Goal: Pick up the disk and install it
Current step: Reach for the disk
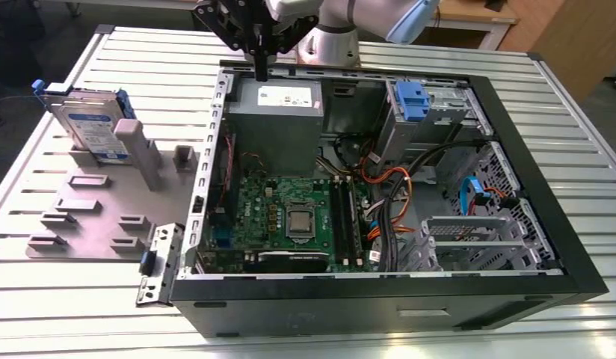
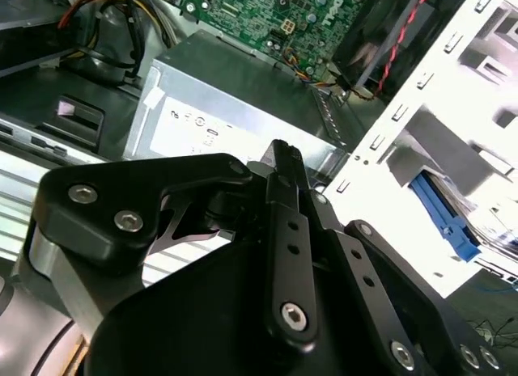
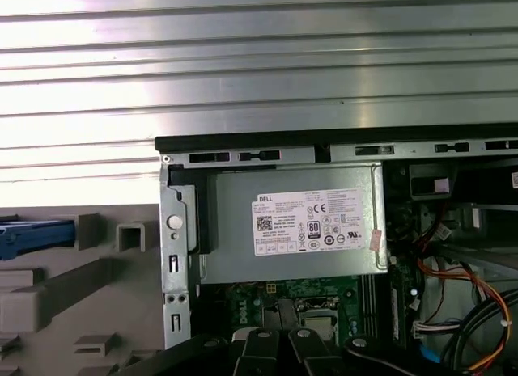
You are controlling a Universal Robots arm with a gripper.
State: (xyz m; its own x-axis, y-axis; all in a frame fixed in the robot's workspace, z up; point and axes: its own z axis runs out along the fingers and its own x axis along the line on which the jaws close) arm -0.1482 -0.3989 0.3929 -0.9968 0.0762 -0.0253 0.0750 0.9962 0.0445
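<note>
The disk (image 1: 93, 129), a silver drive with a blue-and-white label in a blue frame, stands upright in the grey holder (image 1: 99, 202) at the exterior view's left, outside the computer case. Its blue frame edge (image 3: 32, 235) also shows in the first wrist view. My gripper (image 1: 260, 69) hangs over the case's back rim, above the grey power supply (image 1: 278, 112), well to the right of the disk. In the second wrist view the gripper (image 2: 283, 156) has its fingers pressed together with nothing between them.
The open computer case (image 1: 547, 217) lies on the slatted metal table (image 1: 587, 142). Inside are the motherboard (image 1: 288, 217), orange and black cables (image 1: 388, 187), a blue-handled caddy (image 1: 412, 101) and an empty metal drive cage (image 1: 478, 239). The arm's base (image 1: 328, 45) stands behind the case.
</note>
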